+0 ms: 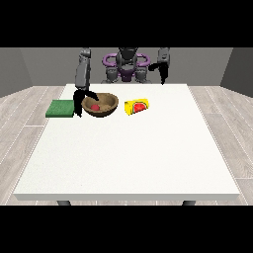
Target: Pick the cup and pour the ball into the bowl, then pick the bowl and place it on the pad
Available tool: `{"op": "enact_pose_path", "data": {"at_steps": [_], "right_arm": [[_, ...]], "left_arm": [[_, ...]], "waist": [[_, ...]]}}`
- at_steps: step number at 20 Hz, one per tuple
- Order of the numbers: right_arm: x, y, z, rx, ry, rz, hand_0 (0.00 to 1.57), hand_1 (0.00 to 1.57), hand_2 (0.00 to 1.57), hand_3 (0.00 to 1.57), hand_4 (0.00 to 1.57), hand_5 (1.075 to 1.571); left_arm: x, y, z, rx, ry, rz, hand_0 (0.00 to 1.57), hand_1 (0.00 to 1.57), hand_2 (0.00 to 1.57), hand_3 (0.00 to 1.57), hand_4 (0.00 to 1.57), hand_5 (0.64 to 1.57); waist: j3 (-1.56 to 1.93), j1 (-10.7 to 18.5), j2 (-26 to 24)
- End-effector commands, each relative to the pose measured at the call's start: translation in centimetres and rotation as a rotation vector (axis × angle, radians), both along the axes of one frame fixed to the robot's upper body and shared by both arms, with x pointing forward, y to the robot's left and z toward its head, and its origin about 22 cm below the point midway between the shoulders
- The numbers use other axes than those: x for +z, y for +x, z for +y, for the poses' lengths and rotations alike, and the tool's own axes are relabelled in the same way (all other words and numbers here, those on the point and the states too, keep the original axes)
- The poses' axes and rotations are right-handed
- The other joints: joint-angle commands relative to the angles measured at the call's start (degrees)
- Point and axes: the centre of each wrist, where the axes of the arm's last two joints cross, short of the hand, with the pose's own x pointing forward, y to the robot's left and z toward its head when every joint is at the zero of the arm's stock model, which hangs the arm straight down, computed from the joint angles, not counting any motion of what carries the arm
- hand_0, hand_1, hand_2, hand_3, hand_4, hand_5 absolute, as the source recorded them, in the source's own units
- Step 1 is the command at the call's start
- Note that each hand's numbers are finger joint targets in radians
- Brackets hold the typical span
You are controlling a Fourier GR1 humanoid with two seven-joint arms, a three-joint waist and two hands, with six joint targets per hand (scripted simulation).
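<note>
a: where's the ball (95, 106)?
b: in the bowl (109, 105), near the tabletop's (128, 153) far edge; cup (137, 106) toppled beside it.
a: hands?
b: view-left hand (79, 103) at the bowl's rim, by the pad (60, 108); view-right hand (161, 71) raised. fingers: can't tell.

A brown bowl (101, 105) stands upright on the table with a red ball (95, 106) inside. Just beside it at the view's right a yellow cup (137, 106) lies on its side. A flat green pad (60, 108) lies near the bowl at the view's left.

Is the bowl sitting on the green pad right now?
No, the bowl rests on the white table just to the view's right of the green pad, with the red ball inside it.
</note>
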Motion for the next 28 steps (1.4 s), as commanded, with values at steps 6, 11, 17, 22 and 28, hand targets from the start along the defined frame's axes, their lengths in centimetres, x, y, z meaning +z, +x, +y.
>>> {"op": "enact_pose_path", "data": {"at_steps": [6,11,17,22,28], "right_arm": [[-1.1,0.3,0.4,-0.079,0.156,0.020,0.00,0.00,0.00,0.00,0.58,1.541],[-3.6,-3.1,-1.2,-0.213,0.131,0.140,1.57,1.57,1.57,1.34,0.93,1.450],[-0.7,-0.5,-2.1,-0.264,0.158,0.143,1.57,1.57,1.57,1.48,0.94,1.486],[2.5,2.0,-2.0,-0.264,0.103,0.243,1.57,1.57,1.57,1.53,0.94,1.495],[7.9,3.1,-7.9,-0.250,0.052,0.250,1.57,1.57,1.57,1.26,0.93,1.503]], "left_arm": [[2.4,-0.8,0.3,-0.046,0.024,-0.035,0.00,0.00,0.00,0.00,0.95,1.424],[0.6,-1.8,0.1,-0.034,0.014,-0.084,0.00,0.00,0.00,0.00,0.95,1.416],[0.5,-1.3,1.0,-0.024,-0.004,-0.049,0.00,0.00,0.00,0.00,1.04,1.375],[-1.2,-0.4,5.0,0.035,0.005,0.071,0.00,0.00,0.00,0.00,1.12,1.358],[-3.7,-1.1,5.1,0.095,-0.008,0.106,0.00,0.00,0.00,0.00,1.16,1.357]], "waist": [[0.29,2.91,2.05],[0.22,2.48,4.96],[0.17,2.25,2.45],[0.13,-1.34,-5.65],[0.16,-5.22,-6.47]]}}
